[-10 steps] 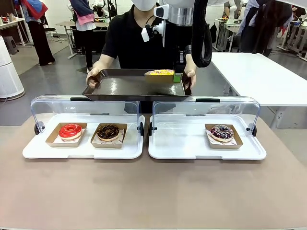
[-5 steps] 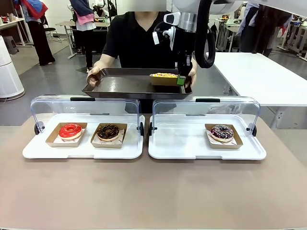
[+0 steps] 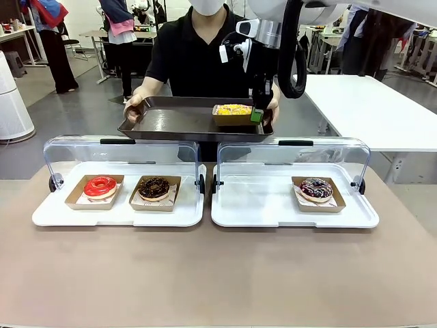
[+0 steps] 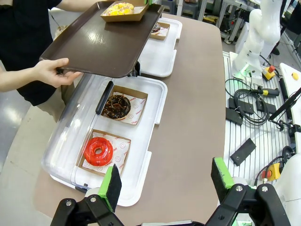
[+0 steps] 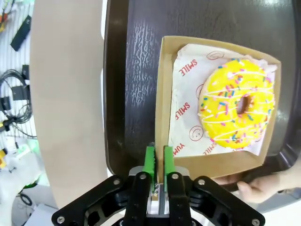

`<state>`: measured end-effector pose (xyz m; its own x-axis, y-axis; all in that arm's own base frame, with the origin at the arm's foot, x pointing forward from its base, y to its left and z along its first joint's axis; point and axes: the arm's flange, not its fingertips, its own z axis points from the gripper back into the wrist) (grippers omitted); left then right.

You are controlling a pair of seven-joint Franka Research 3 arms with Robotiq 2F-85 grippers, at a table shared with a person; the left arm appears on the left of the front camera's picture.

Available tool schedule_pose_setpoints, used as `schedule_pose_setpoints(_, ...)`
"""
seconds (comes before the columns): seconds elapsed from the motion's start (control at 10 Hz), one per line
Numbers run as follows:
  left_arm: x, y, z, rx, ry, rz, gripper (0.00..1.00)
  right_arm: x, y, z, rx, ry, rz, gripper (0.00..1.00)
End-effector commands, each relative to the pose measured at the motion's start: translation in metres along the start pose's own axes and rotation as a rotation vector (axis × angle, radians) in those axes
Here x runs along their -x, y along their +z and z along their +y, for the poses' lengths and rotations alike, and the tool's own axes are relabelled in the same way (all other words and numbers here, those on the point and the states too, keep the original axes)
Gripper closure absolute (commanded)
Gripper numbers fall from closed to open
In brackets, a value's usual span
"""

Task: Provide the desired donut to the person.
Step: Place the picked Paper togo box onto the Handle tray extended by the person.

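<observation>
We hold the yellow donut's point(image 5: 221, 122) box point(image 5: 160, 94) on the person's point(image 3: 198, 55) tray point(image 5: 136, 70), right gripper point(image 5: 158, 151) clamped on its edge; only release seems left.

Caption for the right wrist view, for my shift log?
Right gripper shut on the cardboard box rim, yellow sprinkled donut inside, set on the dark serving tray.

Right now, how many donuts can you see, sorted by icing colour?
Red-glazed ring donut: 1
Dark chocolate ring donut: 1
Purple-glazed sprinkled ring donut: 1
Yellow-iced sprinkled donut, in the brown cardboard tray the right gripper pinches: 1
Total: 4
</observation>
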<state>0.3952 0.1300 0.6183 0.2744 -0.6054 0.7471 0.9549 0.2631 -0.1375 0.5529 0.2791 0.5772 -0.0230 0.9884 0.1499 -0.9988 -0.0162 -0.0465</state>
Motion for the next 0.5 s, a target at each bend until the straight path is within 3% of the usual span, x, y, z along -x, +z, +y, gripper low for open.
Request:
schedule_pose_setpoints(0.0, 0.0003, 0.0009, -0.0020, 0.005, -0.002, 0.000, 0.00, 0.0027, -0.0017, 0.0013, 0.003, 0.016, -0.040, 0.00)
schedule_pose_setpoints(0.2, 0.0003, 0.0009, -0.0020, 0.005, -0.002, 0.000, 0.00, 0.0002, -0.0022, 0.0035, 0.003, 0.023, -0.032, 0.00)
schedule_pose_setpoints(0.3, 0.0003, 0.0009, -0.0020, 0.005, -0.002, 0.000, 0.00, -0.0021, -0.0022, 0.0026, 0.001, 0.025, -0.030, 0.15)
schedule_pose_setpoints(0.4, 0.0003, 0.0009, -0.0020, 0.005, -0.002, 0.000, 0.00, -0.0027, -0.0017, 0.0023, 0.001, 0.022, -0.029, 0.05)
